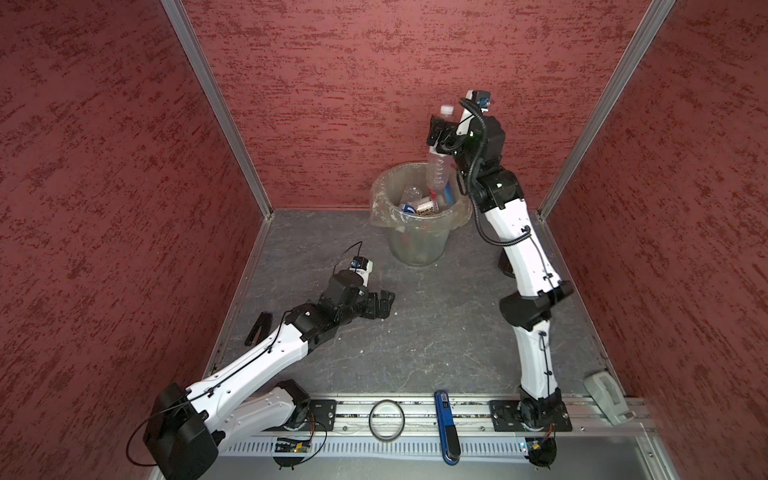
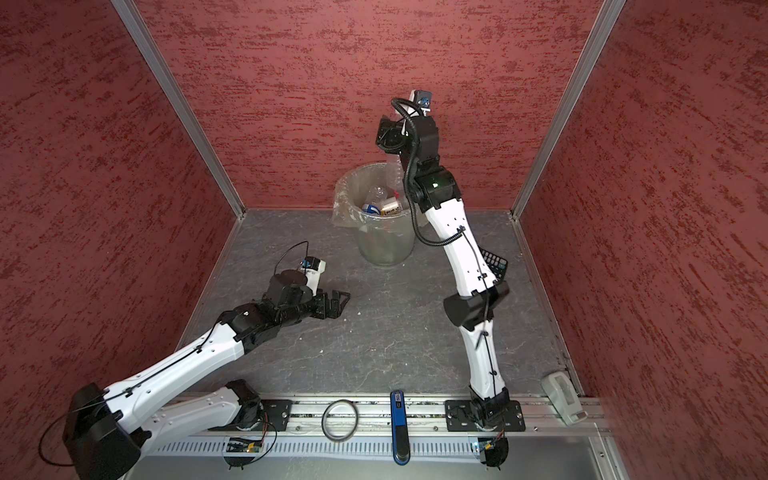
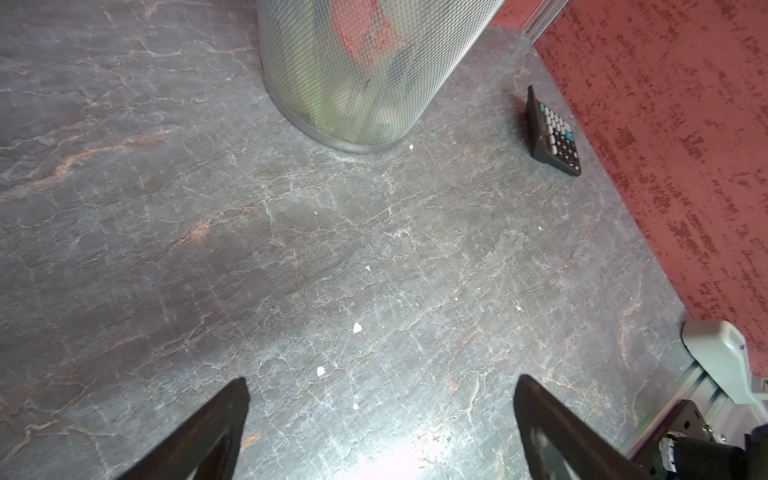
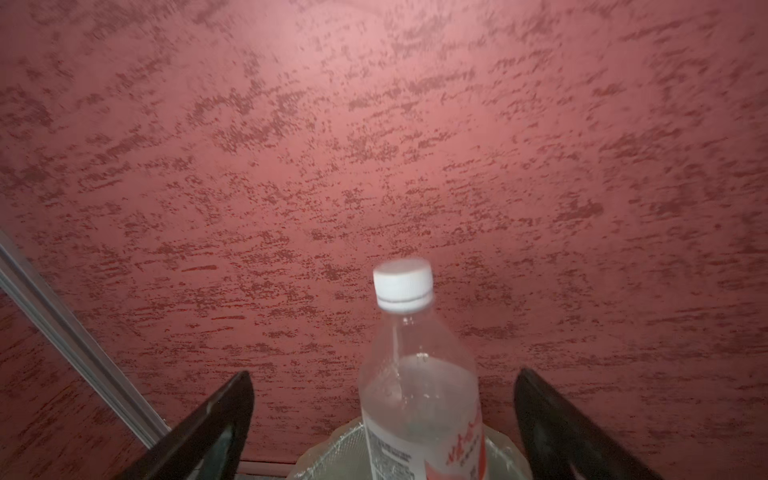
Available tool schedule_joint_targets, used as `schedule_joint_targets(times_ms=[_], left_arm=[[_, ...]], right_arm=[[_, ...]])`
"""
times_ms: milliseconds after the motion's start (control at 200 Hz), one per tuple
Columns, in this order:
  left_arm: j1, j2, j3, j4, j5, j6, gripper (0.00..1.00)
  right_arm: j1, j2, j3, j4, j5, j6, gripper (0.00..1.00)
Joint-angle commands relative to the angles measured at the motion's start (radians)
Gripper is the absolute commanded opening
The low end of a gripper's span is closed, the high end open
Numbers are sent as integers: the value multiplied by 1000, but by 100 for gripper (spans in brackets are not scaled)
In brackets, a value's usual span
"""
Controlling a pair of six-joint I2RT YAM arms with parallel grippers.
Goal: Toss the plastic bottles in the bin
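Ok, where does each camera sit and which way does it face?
Top views: high over the front rail, looking down at the bin; both arms show.
Left wrist: low over the table, facing the bin's base and calculator; open left gripper shows.
Right wrist: above the bin, facing the back wall; bottle between open right gripper's jaws.
Shared: that bottle shows in a top view and right wrist.
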Motion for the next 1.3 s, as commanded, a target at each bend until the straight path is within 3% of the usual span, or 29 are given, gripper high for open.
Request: schedule_joint_targets(times_ms=[0, 110, 145, 586, 787, 1037, 1297], left_arm=[[-3, -45, -9, -23, -30, -10, 99], [-2, -55, -29, -21, -31, -10, 99], [-3, -48, -28, -24, -31, -7, 100], [9, 11, 37, -21, -39, 23, 99], [33, 16, 62, -37, -54, 36, 99], [176, 16, 91, -27, -26, 36, 99], [396, 37, 94, 18, 24, 13, 99]], right_arm=[[11, -126, -113, -127, -61, 40, 99], [11, -411, -637, 189, -89, 33, 99], [11, -457, -705, 223, -78, 29, 99], [9, -619, -780, 124, -72, 4, 99], [9, -773, -1011, 112, -34, -11, 99], [-47, -983, -1448, 151, 53, 16, 99], [-191, -1068, -1722, 232, 29, 80, 99]])
